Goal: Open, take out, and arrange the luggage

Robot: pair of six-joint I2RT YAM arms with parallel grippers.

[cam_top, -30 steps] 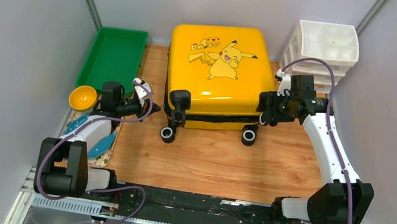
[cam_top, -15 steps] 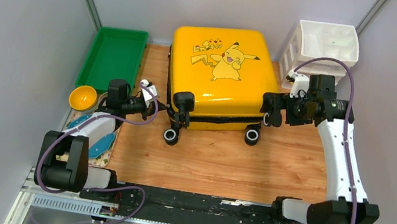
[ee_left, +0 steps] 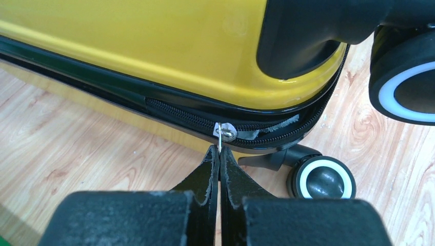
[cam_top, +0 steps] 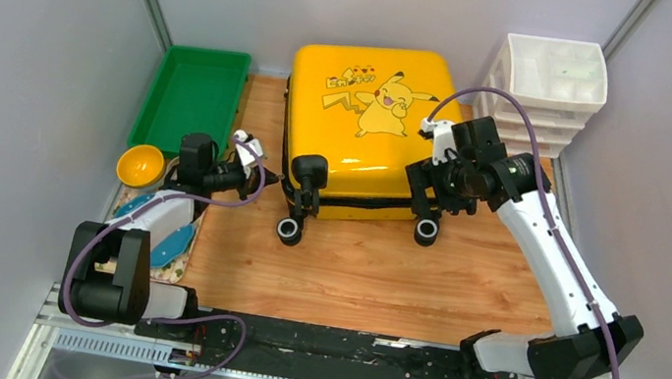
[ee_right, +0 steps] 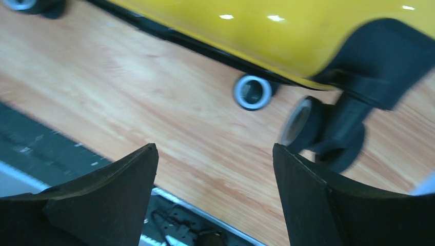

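The large yellow hard-shell suitcase (cam_top: 367,120), printed with a cartoon figure, lies flat and closed on the wooden bench (cam_top: 370,274), straight ahead of both hands with its wheels turned toward them. The left hand (ee_left: 219,154) has its two fingers pressed together on the thin tab of the small silver zipper pull (ee_left: 224,132). The pull sits just beyond the fingertips, on the black zip track (ee_left: 174,115) at the case's near corner. Pinching the tab end-on looks meant to let the arm drag the slider along the seam, so unzipping seems to be the step in hand. A short stretch of track to the right of the slider looks parted. The right hand (ee_right: 214,154) is spread wide and grips nothing. It hovers by the other near corner, a black wheel with a pale ring (ee_right: 252,92) beyond its fingers, probably to steady the shell against the zip's pull. The lid is not yet lifted, so most of the task remains.
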